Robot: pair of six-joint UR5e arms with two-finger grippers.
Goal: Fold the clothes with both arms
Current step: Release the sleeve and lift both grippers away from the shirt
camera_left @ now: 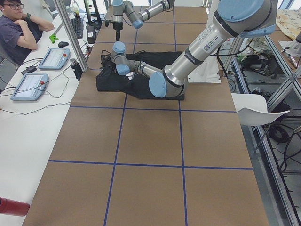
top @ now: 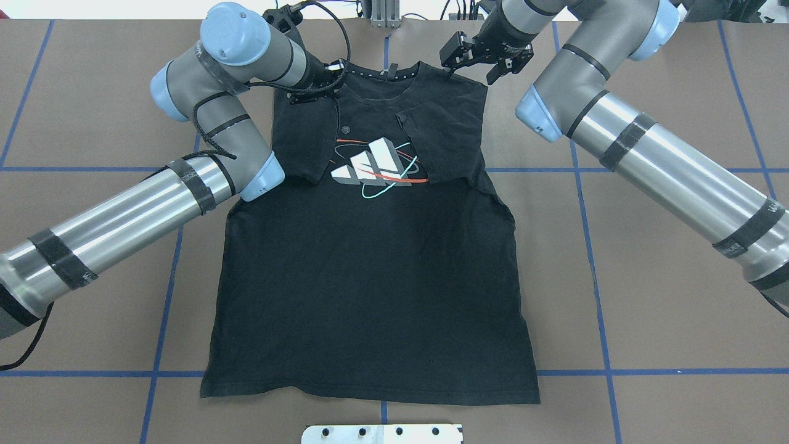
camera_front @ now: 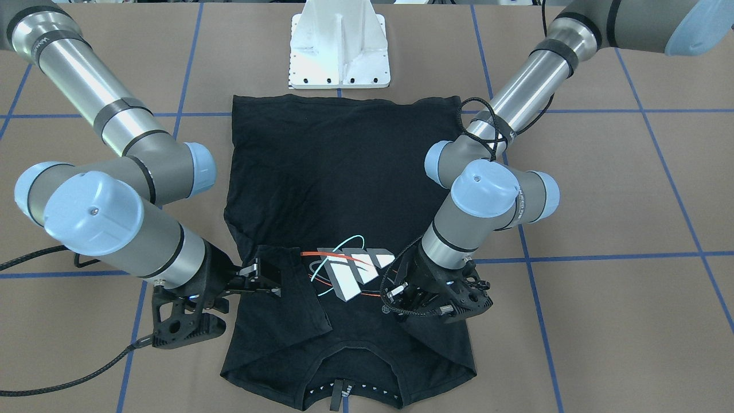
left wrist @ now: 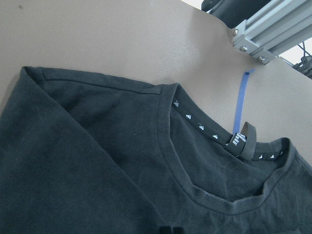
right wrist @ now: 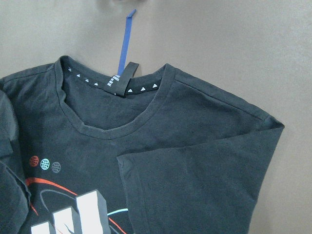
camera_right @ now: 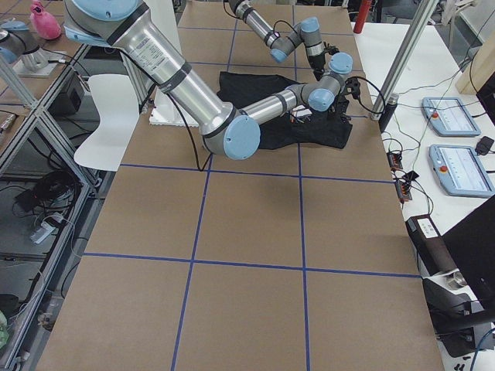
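Fingers (camera_front: 261, 268) of the right gripper (camera_front: 276, 280) stand spread and empty over the shoulder (right wrist: 224, 105) at 1 o'clock of the T-shirt (top: 370, 277). It lies flat on the bench (top: 647, 308), graphic (top: 376, 166) up, collar (left wrist: 195, 190) at 12, hem (top: 370, 398) at 6, both sleeves (top: 447, 142) folded in. The long fold looks next: pinch each shoulder through sleeve and body alike, level with each other, and carry both evenly toward 6. The left gripper (camera_front: 401, 295), at 11 o'clock, is closed.
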